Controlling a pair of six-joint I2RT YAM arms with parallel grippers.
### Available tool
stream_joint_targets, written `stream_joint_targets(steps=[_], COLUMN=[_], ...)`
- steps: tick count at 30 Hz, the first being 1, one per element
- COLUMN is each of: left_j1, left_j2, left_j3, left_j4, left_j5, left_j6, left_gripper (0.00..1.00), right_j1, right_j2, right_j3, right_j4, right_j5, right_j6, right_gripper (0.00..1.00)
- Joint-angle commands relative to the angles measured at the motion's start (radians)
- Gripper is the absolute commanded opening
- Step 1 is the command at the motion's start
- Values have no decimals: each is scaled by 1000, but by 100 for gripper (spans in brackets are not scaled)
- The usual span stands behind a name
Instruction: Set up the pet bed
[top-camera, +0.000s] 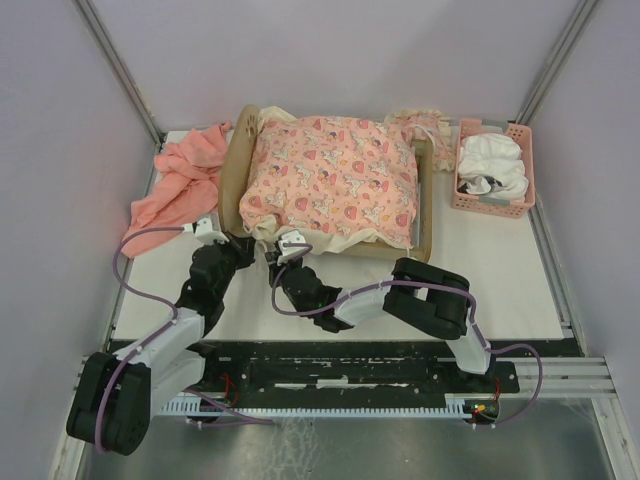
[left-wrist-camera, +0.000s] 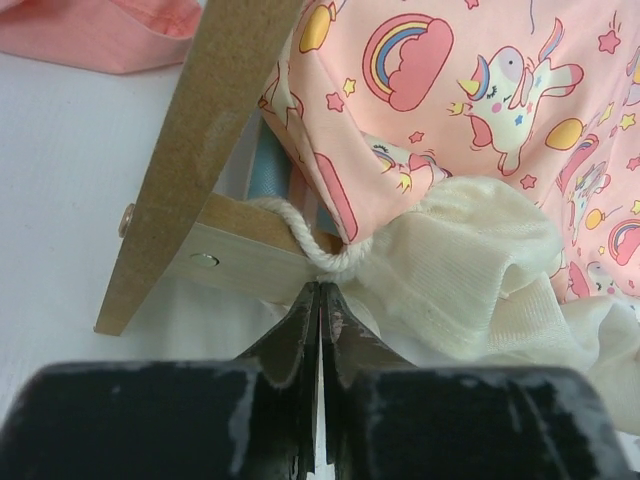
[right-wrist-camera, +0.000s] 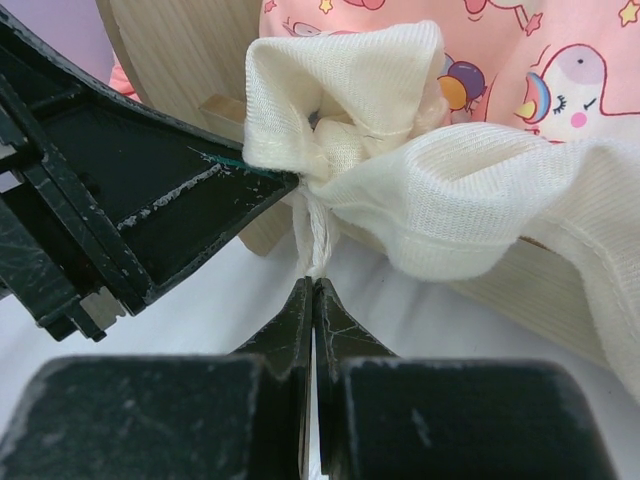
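The pet bed (top-camera: 236, 172) is a light-wood frame at the back middle, topped by a pink unicorn-print cushion (top-camera: 335, 180) with cream fabric (left-wrist-camera: 460, 260) at its near left corner. My left gripper (top-camera: 250, 243) is at that corner. In the left wrist view it (left-wrist-camera: 320, 288) is shut, its tips on a cream cord (left-wrist-camera: 318, 250) looped round the wooden rail (left-wrist-camera: 235, 255). My right gripper (top-camera: 283, 243) is beside it. In the right wrist view it (right-wrist-camera: 315, 282) is shut on a white cord (right-wrist-camera: 316, 240) hanging from the bunched cream fabric (right-wrist-camera: 450, 190).
A salmon-pink cloth (top-camera: 185, 180) lies crumpled left of the bed. A pink plastic basket (top-camera: 493, 200) with white fabric stands at the back right. The left gripper's black body (right-wrist-camera: 130, 200) is close to the left of the right gripper. Purple walls surround the table.
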Motion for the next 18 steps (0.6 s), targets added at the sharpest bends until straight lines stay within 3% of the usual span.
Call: stream_joint_targets(steps=[1,18], left_j1=[1,0], left_j2=[-15,-138], left_j3=[64,79], left_j4=[16,-204], left_j5=[-1,-32], left_j6=[44,13], left_gripper=[3,3], right_j1=[5,-40], right_j2=[6,-13], right_j3=[32,45], right_j4=[46,50], right_j5=[-3,-70], right_j6=[-59,-152], right_gripper=[2,2])
